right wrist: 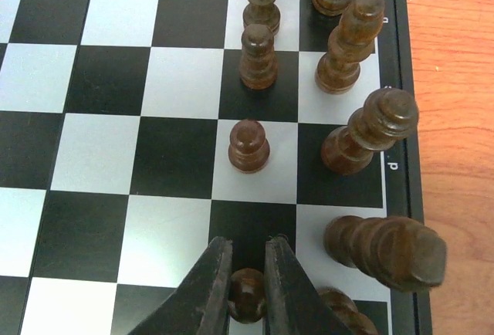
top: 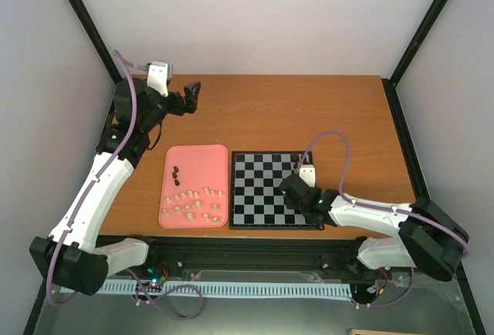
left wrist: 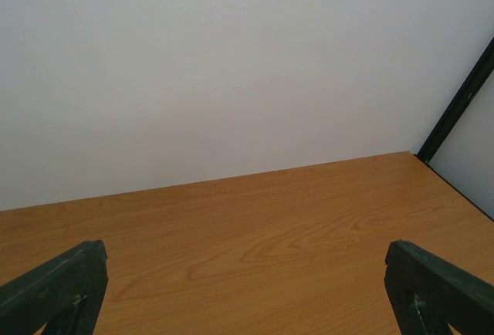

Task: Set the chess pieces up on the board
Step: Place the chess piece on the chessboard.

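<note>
The board (top: 262, 188) lies on the wooden table right of a pink tray. My right gripper (top: 297, 188) is low over the board's right side. In the right wrist view it (right wrist: 247, 269) is shut on a dark brown pawn (right wrist: 248, 295) above a black square. Other dark pieces stand along the board's right edge: pawns (right wrist: 248, 146) in one column, taller pieces (right wrist: 369, 130) beside the border. Cream pieces (top: 193, 205) and a few dark ones (top: 177, 172) lie on the tray. My left gripper (top: 191, 94) is open and empty, raised at the far left; its fingertips (left wrist: 58, 289) frame bare table.
The pink tray (top: 220, 153) sits left of the board. Black frame posts (top: 421, 30) stand at the back corners and white walls surround the table. A rail (top: 255, 254) runs along the near edge.
</note>
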You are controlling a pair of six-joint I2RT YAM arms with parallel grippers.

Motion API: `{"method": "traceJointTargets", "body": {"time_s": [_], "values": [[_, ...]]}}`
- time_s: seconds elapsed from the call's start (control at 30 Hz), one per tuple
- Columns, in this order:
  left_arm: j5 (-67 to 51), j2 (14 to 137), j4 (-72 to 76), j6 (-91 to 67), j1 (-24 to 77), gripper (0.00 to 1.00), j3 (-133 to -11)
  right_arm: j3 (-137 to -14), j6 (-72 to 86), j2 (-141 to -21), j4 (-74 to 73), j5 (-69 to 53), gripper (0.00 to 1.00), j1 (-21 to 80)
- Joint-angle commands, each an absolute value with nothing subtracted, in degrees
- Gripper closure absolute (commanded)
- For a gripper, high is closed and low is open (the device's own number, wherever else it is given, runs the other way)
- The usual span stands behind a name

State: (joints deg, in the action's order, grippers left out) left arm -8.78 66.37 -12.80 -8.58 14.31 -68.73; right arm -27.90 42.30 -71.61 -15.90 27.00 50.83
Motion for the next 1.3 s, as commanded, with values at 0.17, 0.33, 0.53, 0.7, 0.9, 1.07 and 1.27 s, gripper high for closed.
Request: {"method": "traceJointTargets", "body": {"time_s": [0.17,0.33,0.53,0.7,0.9,1.07,1.27], "values": [[-8.5,67.1,-11.1,-8.4,14.5,0.00,-70.7,-27.4,42.2,-72.2,-12.9,29.5,0.91,49.7],[-8.3,67.1,-11.1,-8.3,14.5,0.00,-70.8,-27.4,41.9,-73.1,-11.8,29.3,0.91,49.1],[-8.3,67.2,-11.1,-8.3,14.5,0.00,-70.8,-27.6,41.7,-74.8,-11.2,29.1,0.89,48.7],[-8.2,67.2,-11.2,-8.2,14.5,0.00,-70.8,-28.0,41.3,-74.9,-11.1,28.7,0.89,48.5],[-8.1,67.4,-11.2,-8.2,14.5,0.00,-71.0,-28.3,40.9,-73.1,-13.0,28.3,0.83,48.5],[-8.0,67.2,-11.3,-8.1,14.5,0.00,-71.0,-28.7,40.2,-71.9,-13.2,27.9,0.79,48.5],[-7.7,66.9,-11.6,-8.0,14.5,0.00,-71.1,-30.0,37.3,-70.2,-13.2,25.7,0.78,48.7]]}}
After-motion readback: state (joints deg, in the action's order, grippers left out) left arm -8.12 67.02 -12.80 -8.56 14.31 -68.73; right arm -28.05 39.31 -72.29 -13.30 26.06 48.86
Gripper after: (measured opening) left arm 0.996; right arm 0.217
